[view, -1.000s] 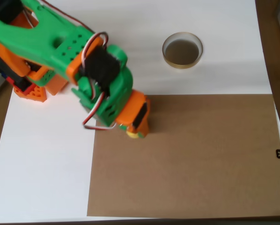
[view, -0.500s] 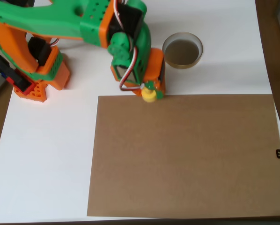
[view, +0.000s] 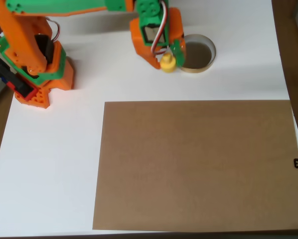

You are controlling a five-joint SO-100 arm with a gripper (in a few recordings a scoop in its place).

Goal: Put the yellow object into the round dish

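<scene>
The yellow object (view: pixel 168 62) is a small bright yellow piece held at the tip of my green and orange gripper (view: pixel 169 58), which is shut on it. It hangs just left of the round dish (view: pixel 195 53), at the dish's left rim. The dish has a tan-gold rim and a dark glossy inside, and it stands on the white surface near the top. My gripper's body covers a little of the dish's left edge.
A large brown cardboard sheet (view: pixel 199 164) covers the lower right of the white table (view: pixel 49 164). The arm's orange base (view: pixel 37 69) stands at the upper left. The table's right edge runs beside a brown floor strip (view: pixel 293 50).
My gripper has carried the yellow object from the cardboard's upper left corner up and to the right, reaching the dish's left rim.
</scene>
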